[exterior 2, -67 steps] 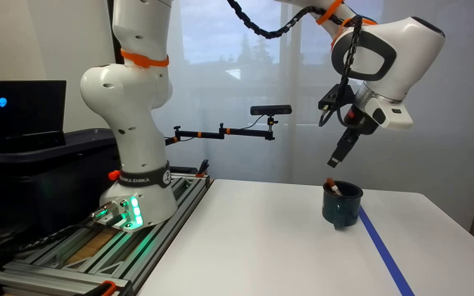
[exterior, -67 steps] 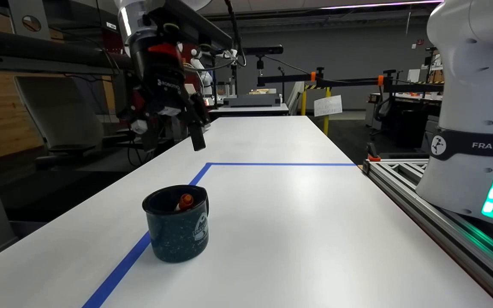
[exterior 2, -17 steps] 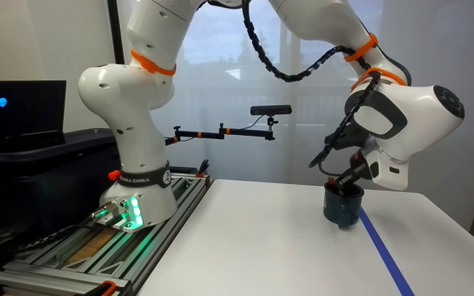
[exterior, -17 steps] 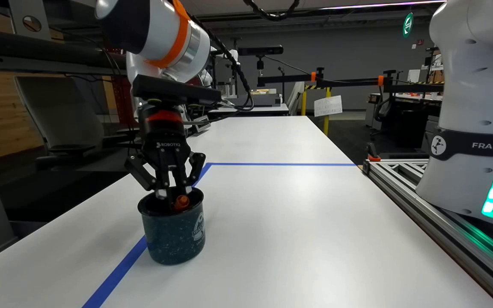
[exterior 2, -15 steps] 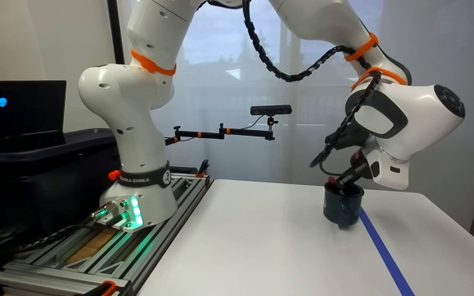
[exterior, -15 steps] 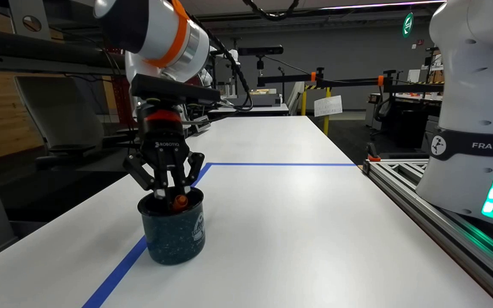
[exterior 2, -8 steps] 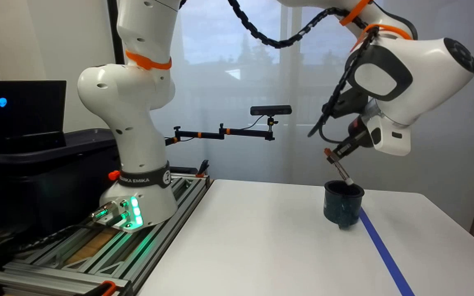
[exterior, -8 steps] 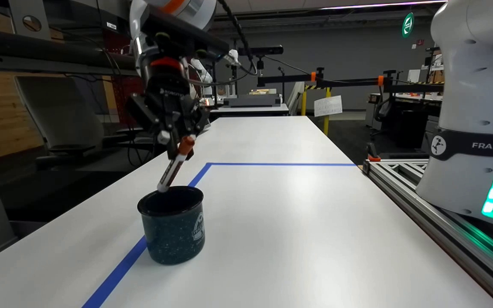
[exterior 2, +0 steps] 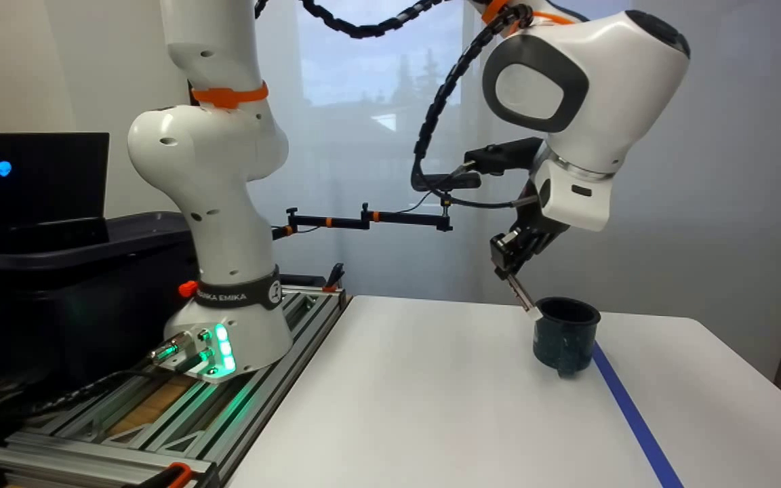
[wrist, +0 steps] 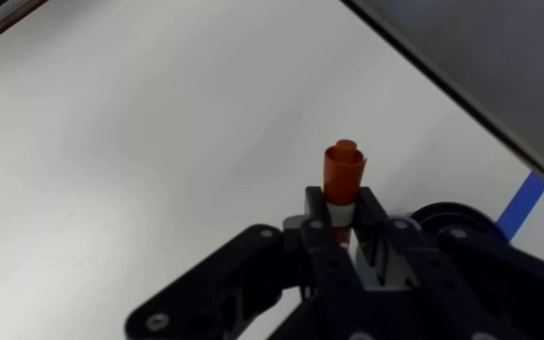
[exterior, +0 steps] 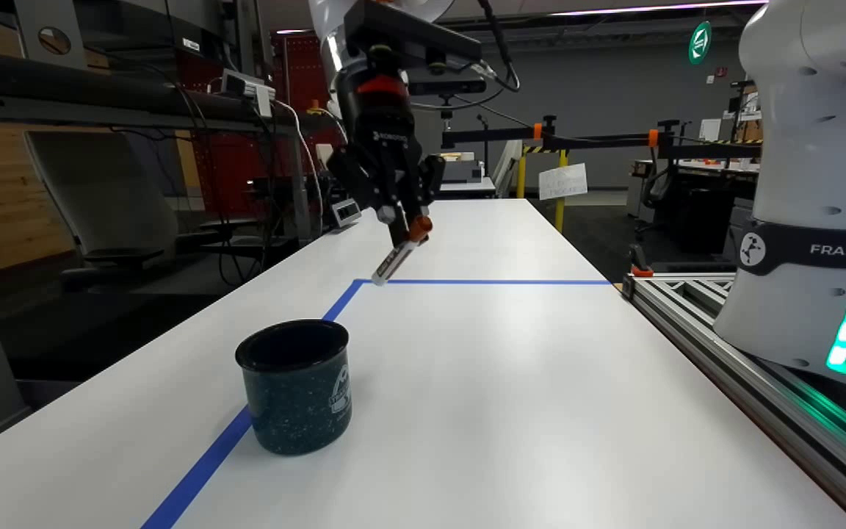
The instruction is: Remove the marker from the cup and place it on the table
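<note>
My gripper [exterior: 410, 234] is shut on the marker [exterior: 393, 263], holding it near its orange cap in the air over the white table [exterior: 511, 382]. The marker slants, its white end pointing down. In the wrist view the orange cap of the marker [wrist: 344, 177] sticks out between the two fingertips. The dark teal cup [exterior: 294, 400] stands upright on the table, and no marker shows inside it. In an exterior view the low end of the marker [exterior 2: 521, 295] appears close beside the rim of the cup [exterior 2: 565, 346]. Part of the cup [wrist: 449, 212] is behind the gripper in the wrist view.
Blue tape [exterior: 195, 477] runs along the table and under the cup. The robot base [exterior 2: 234, 325] stands on a grey railed bench by the table's long side. A black camera [exterior 2: 446, 181] on a bar lies behind the arm. The table's edge [wrist: 442, 85] crosses the wrist view.
A second ago the gripper reached into the cup around the marker. It has lifted the marker out, then carried it off sideways, from above the cup toward the robot base's side. The cup stays put.
</note>
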You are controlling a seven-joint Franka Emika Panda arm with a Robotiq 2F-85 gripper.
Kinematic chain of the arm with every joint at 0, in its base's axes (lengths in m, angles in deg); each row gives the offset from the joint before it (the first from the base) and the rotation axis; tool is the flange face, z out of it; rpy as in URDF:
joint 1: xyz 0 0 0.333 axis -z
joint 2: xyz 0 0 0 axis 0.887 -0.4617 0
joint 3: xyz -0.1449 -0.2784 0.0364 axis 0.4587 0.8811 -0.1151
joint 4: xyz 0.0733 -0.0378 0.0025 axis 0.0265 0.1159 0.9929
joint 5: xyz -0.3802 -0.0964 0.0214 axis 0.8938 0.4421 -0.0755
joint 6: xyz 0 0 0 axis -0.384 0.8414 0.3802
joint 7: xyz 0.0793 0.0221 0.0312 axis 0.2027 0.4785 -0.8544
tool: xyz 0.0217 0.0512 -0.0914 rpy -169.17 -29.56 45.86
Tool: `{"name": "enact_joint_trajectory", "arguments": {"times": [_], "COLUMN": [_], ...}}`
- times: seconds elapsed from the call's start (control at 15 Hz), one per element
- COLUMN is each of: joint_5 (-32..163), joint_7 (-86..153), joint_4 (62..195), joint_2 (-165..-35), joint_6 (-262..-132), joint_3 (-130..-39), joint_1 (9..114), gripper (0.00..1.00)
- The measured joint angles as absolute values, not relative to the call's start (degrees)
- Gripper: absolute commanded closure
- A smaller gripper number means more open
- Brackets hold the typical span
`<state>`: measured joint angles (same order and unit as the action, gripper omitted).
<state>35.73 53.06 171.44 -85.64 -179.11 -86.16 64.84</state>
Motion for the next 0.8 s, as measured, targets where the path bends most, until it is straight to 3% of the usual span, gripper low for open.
{"name": "enact_joint_trajectory", "arguments": {"times": [0.8], "joint_5": [40.7], "joint_7": [62.9], "joint_4": [188.1], "joint_2": [-89.1], "joint_6": [-214.4], "joint_3": [-88.0], "joint_1": [63.6], "gripper": [0.95]}}
